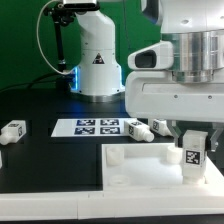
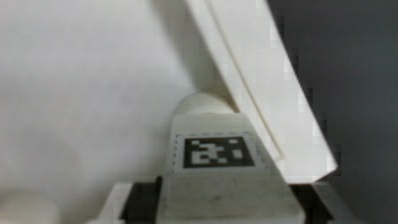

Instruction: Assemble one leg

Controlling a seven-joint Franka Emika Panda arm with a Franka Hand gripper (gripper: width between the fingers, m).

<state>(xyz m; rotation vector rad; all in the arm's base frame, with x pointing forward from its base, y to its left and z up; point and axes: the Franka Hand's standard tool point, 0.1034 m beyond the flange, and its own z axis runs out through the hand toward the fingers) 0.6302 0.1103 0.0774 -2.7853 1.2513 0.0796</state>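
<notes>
My gripper is shut on a leg, a small white block with a black-and-white tag, and holds it upright over the right side of the large flat white panel. In the wrist view the leg sits between my fingers, its rounded stub end close against the panel's raised edge. Whether the stub touches the panel I cannot tell. Other legs lie on the table: one at the exterior view's left and two near the middle.
The marker board lies on the black table behind the panel. The robot base stands at the back with a cable beside it. A pale rounded shape shows at the edge of the wrist view.
</notes>
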